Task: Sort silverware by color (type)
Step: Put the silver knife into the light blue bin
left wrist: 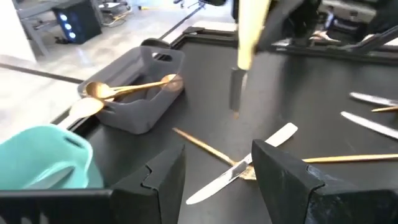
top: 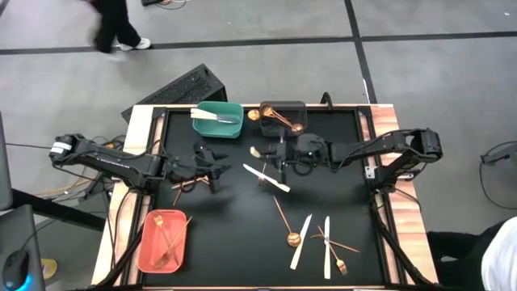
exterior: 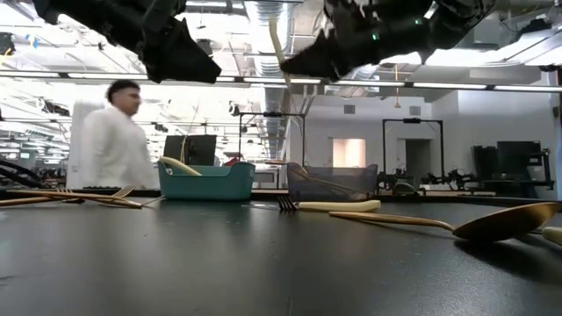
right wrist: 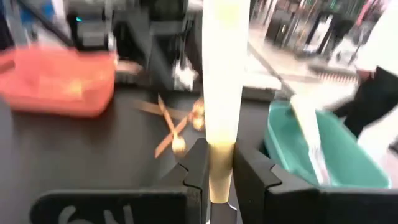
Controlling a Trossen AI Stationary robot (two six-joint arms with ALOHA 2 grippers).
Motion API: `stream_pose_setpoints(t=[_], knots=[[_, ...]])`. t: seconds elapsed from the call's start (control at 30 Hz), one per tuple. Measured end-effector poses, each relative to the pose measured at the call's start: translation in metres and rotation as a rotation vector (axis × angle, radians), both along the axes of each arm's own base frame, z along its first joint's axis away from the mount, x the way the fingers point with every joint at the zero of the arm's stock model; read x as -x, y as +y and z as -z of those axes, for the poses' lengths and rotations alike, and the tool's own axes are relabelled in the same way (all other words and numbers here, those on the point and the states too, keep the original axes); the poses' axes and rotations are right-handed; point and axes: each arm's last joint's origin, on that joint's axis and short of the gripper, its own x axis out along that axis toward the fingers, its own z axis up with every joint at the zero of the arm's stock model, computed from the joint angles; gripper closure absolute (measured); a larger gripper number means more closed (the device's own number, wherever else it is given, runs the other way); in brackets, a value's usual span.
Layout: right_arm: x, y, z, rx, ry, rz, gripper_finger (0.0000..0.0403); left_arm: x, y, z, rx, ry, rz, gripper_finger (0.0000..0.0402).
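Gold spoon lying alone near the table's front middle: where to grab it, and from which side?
Grip the spoon mid-handle, coming straight down with the hand's fingers across it. It lies flat, so a side approach gets nothing. Its bowl sits close beside a white knife, while the handle has bare table around it.

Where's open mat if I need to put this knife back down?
Best patch: bare mat between the salmon bin and the gold spoon, along the near edge. The right gripper, shut on the white knife, hangs over a crossed knife and fork. The near-right cutlery cluster is crowded.
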Motion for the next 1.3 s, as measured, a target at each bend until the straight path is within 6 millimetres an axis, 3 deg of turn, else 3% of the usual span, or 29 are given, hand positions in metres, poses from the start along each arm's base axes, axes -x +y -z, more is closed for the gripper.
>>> stream_pose_setpoints(t=[0.27,0.5,0.73,1.03,1.3], knots=[[-0.002,0.014,-0.012,-0.016,-0.129,-0.075,0.0327,-0.029,-0.007,0.013,-0.102,-0.035,0.072,0.0231],[-0.002,0.021,-0.013,-0.071,-0.133,-0.09,0.0327,-0.049,-0.013,0.016,-0.153,-0.15,0.186,0.0231],[-0.002,0.028,-0.005,-0.062,-0.055,-0.102,0.0326,-0.051,-0.015,0.018,-0.174,-0.153,0.186,0.0231],[-0.001,0.025,0.0,-0.002,0.006,-0.095,0.0326,-0.052,-0.024,0.001,-0.239,-0.298,0.219,0.0231],[-0.001,0.036,0.001,0.0,0.013,-0.129,0.0326,-0.053,-0.022,0.0,-0.222,-0.33,0.267,0.0231]])
